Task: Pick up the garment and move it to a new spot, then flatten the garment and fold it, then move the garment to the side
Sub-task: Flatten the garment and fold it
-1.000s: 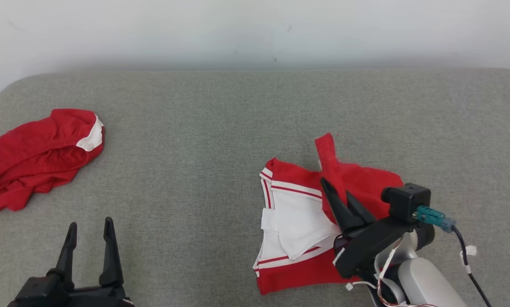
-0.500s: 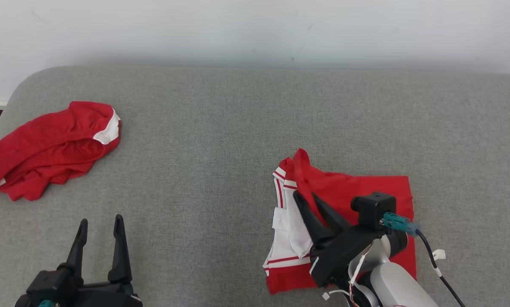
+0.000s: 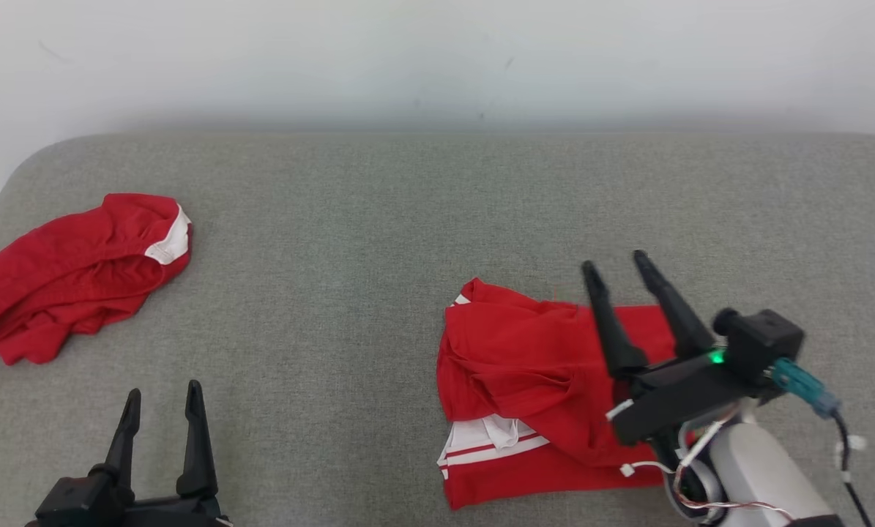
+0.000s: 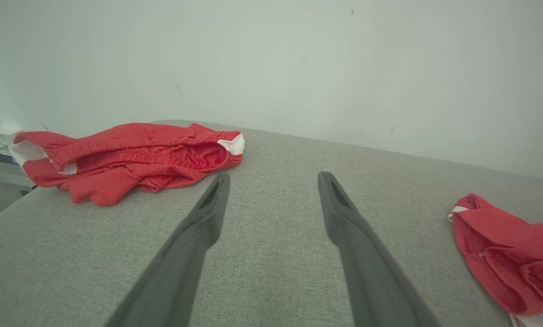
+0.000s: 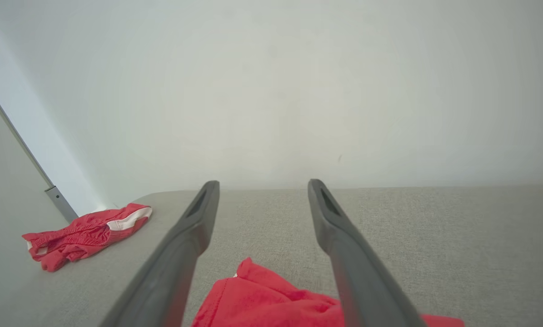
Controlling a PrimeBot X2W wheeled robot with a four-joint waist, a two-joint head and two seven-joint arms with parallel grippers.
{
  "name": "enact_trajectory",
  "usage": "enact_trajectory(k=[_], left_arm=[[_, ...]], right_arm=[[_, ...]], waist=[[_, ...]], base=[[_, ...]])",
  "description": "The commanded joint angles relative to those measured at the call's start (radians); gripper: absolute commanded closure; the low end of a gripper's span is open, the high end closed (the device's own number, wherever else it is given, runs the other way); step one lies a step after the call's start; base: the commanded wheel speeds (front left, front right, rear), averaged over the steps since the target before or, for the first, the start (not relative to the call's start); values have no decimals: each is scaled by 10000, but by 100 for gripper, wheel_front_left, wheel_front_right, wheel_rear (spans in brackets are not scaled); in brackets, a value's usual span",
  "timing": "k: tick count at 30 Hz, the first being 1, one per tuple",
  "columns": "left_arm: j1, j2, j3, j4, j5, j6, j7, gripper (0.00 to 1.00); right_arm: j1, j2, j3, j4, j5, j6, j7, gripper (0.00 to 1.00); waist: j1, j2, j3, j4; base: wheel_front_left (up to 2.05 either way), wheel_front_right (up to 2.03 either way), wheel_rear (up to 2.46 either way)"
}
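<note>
While the right gripper (image 3: 613,262) hangs spread and empty above it, the limp red-and-white jersey garment (image 3: 525,359) lies rumpled on the grey upholstered surface (image 3: 378,219); light and floppy, it probably lifts best by a hem corner.

You see two red-and-white garments, the right-hand garment (image 3: 525,351) and the left-hand garment (image 3: 71,271), one grey padded surface (image 3: 378,256), and two pairs of jaws.

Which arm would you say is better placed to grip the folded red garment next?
Probably the right: the right gripper hangs open just over the folded garment, while the left gripper, also open, sits well off to its left.
</note>
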Motion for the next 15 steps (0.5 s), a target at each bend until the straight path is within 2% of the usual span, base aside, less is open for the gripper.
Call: enact_trajectory(k=[1, 9, 15], left_arm=[[142, -8, 40, -52, 50, 11, -34, 0], [304, 16, 99, -173, 140, 11, -34, 0], [214, 63, 162, -239, 153, 11, -34, 0]], right_arm=[[269, -176, -269, -141, -54, -25, -149, 0], [1354, -700, -1548, -582, -371, -25, -513, 0], [1928, -947, -1838, -447, -647, -25, -615, 0]], waist=[[0, -1, -56, -91], [0, -1, -123, -242], [0, -1, -36, -274]], base=[[0, 0, 0], [0, 0, 0], [0, 0, 0]])
